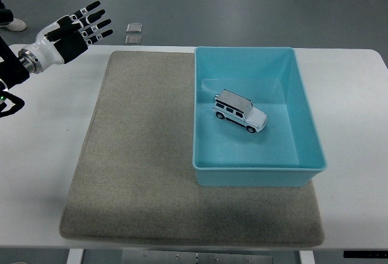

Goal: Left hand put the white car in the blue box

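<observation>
White car [239, 111] sits in blue box [309, 124], well right of empty, splayed left hand [71, 31]; placement looks done, next just park arm.

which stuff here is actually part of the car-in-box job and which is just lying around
Part of the job:
- small white toy car, resting inside the box
- blue plastic box, on the mat's right side
- left hand, fingers spread, holding nothing, at the table's far left

Just lying about:
- grey felt mat on the white table
- two small square floor plates beyond the table
</observation>
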Tool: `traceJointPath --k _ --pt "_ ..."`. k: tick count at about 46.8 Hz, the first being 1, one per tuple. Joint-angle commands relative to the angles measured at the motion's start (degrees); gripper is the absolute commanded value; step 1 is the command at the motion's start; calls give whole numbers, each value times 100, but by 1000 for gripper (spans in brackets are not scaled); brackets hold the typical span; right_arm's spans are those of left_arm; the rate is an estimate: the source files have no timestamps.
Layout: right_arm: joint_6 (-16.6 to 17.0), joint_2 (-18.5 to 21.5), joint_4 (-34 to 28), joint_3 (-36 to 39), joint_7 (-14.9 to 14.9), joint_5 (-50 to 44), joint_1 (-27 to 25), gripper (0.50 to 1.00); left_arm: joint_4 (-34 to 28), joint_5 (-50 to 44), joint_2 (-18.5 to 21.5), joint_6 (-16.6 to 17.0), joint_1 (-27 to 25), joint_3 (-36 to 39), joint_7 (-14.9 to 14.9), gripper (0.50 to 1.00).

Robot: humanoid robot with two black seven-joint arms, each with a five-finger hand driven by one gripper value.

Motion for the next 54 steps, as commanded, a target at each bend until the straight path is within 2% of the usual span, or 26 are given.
traceJointPath --k 1,54 --pt "-1 0 -8 0 0 0 -2 936 0 0 1 -5 4 -23 -1 999" --pt "-1 0 62 0 -18 -18 7 936 -44 0 1 -5 57 -155 -1 999"
